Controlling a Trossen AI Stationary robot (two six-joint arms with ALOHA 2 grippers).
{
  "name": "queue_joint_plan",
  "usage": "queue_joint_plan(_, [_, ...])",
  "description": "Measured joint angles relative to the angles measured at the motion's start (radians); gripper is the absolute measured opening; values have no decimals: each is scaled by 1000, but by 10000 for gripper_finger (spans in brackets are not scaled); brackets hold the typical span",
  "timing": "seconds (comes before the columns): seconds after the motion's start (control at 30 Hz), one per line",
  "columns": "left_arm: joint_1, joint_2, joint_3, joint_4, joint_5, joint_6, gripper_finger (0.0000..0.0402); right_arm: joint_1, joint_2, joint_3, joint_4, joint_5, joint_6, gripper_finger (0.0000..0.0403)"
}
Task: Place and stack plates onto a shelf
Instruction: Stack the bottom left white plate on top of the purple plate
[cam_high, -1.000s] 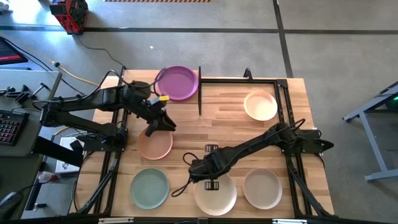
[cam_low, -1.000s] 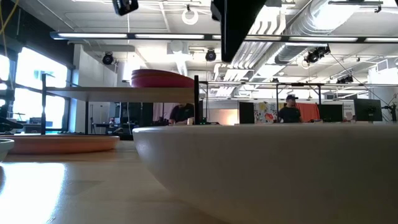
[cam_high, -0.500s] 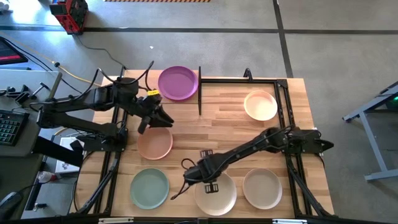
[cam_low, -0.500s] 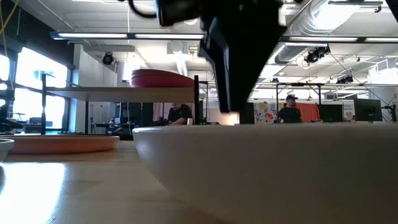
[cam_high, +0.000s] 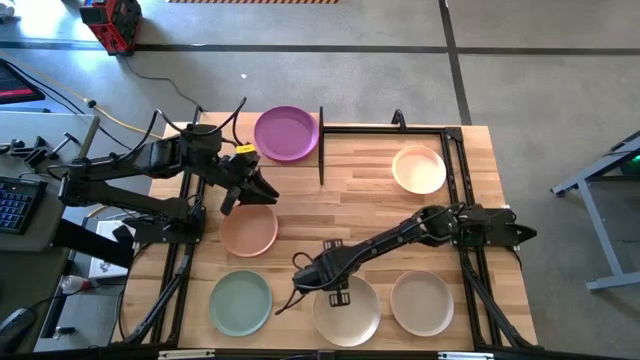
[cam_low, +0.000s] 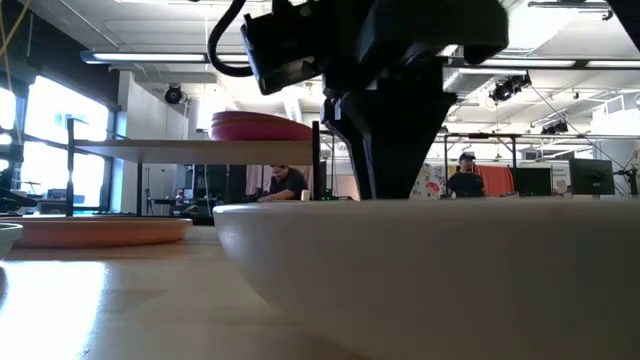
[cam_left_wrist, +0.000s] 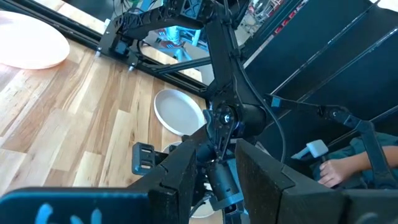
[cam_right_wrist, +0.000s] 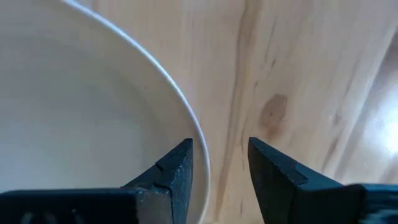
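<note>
My right gripper (cam_high: 338, 291) straddles the front-middle plate's (cam_high: 347, 312) rim; my left gripper (cam_high: 240, 195) hangs behind another plate (cam_high: 249, 230), before the shelf (cam_low: 190, 150).

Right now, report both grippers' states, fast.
Left gripper: open, holding nothing, above the peach plate.
Right gripper: open, straddling the cream plate's rim, not yet closed.

Wooden table (cam_high: 360, 190) carries five plates (shelf (cam_low: 190, 150) holds magenta plate (cam_low: 262, 127)).

Overhead looks straight down; low view hugs the cream plate (cam_low: 420, 270) (shared with the right wrist view).
</note>
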Motion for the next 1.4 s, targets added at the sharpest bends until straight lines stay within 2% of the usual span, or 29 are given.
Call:
queue_joint_plan(0.17, [0,0,0,-4,0,0,104,-1,2,-70,43,-74,3,130])
queue_joint_plan(0.4, [0,0,0,-30,0,2,104,-1,1,-81,32,-88,9,120])
queue_joint_plan(0.5, [0,0,0,-30,0,2,104,-2,0,-80,32,-88,9,88])
queue_joint_plan(0.67, [1,0,0,-30,0,2,104,-11,-4,-75,24,-111,9,11])
queue_joint_plan(1.13, [4,1,0,-30,0,2,104,-44,-12,-22,-38,-135,13,1])
queue_joint_plan(1.4, [58,-1,0,-23,0,2,104,-68,-45,32,-94,-121,38,1])
